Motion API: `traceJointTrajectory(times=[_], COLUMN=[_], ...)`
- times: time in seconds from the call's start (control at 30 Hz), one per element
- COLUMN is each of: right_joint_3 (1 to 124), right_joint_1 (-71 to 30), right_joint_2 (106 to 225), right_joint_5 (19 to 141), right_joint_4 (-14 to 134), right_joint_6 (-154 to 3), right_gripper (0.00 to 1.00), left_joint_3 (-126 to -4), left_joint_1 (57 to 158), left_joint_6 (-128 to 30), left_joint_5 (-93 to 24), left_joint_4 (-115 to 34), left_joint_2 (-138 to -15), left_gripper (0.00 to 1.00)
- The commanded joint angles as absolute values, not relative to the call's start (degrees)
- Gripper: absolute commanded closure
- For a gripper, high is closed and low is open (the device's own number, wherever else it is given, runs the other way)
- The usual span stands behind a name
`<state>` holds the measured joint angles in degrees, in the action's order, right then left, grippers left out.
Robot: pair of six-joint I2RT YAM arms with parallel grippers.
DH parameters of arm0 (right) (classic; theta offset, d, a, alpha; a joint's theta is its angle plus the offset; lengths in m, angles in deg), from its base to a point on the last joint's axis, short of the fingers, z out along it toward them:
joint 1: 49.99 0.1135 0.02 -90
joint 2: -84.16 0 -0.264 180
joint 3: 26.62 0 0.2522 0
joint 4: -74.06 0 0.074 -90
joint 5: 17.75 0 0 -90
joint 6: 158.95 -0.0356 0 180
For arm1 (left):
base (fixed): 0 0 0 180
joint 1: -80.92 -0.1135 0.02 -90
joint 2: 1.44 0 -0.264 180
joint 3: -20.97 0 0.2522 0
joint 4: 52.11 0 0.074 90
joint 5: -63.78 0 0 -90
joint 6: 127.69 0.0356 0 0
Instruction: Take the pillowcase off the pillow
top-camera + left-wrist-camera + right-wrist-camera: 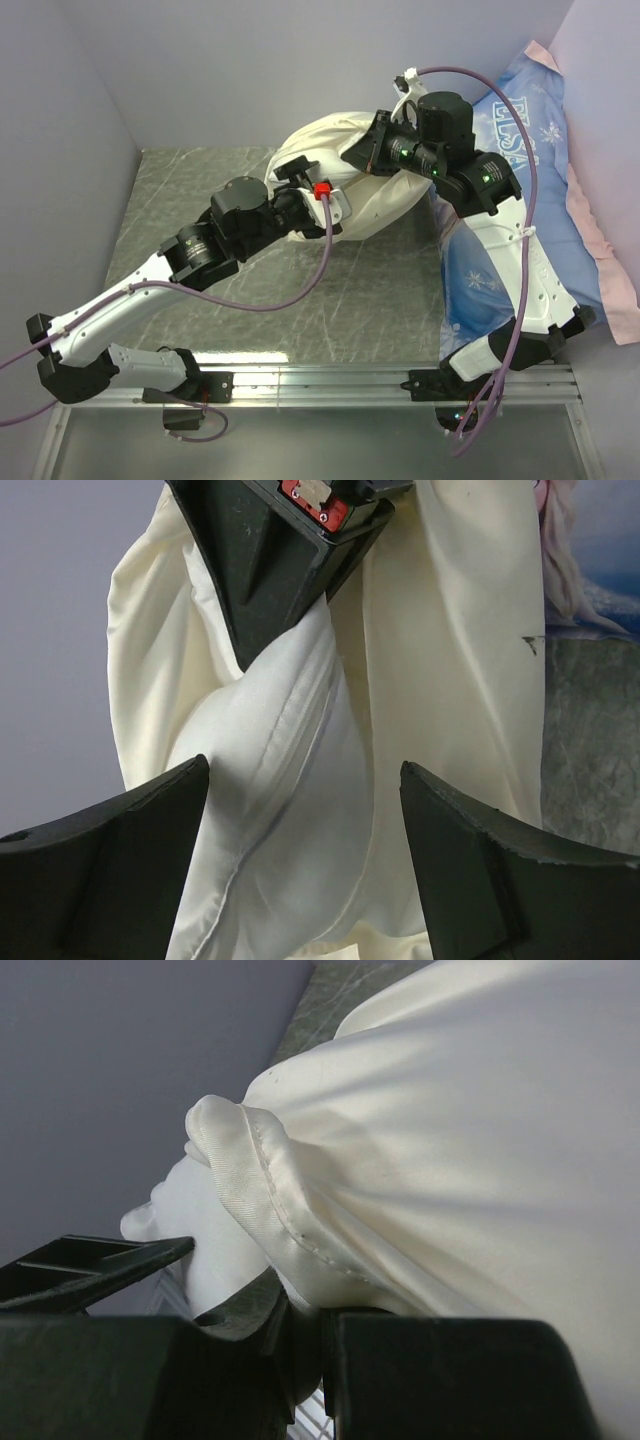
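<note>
The cream pillowcase (385, 205) is lifted in a bunch at the back middle of the table. My right gripper (358, 152) is shut on its stitched hem, seen close in the right wrist view (322, 1315), with the pillowcase (450, 1130) hanging from it. The brighter white pillow (205, 1235) pokes out of the opening. In the left wrist view my left gripper (305, 780) is open, a finger on each side of the pillow's seamed corner (270, 740), with the pillowcase (450, 660) draped round it. From above the left gripper (305, 185) sits against the bundle's left side.
A large blue "ELSA" printed pillow (520, 130) with a pink edge leans at the right behind the right arm. Grey walls close the left, back and right. The marbled table top (200, 180) ends at a metal rail (330, 380) at the near edge.
</note>
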<state>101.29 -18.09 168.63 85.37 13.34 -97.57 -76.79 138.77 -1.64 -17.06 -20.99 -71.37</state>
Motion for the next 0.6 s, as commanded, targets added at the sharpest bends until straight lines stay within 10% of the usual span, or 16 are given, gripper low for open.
traceJointTrajectory(times=[0.0,0.57], right_joint_3=[101.9,97.7], right_joint_1=[-17.0,-15.8], right_joint_2=[165.7,163.6], right_joint_5=[87.2,86.1], right_joint_4=[20.3,21.6], right_joint_6=[-96.5,-95.8], right_gripper=[1.00,1.00], left_joint_3=[-77.4,-80.4], left_joint_1=[139.0,132.5], left_joint_6=[0.2,-2.6], left_joint_5=[-15.6,-21.0], left_joint_4=[-23.5,-22.2], left_joint_2=[-72.4,-71.0], left_gripper=[0.16,0.13])
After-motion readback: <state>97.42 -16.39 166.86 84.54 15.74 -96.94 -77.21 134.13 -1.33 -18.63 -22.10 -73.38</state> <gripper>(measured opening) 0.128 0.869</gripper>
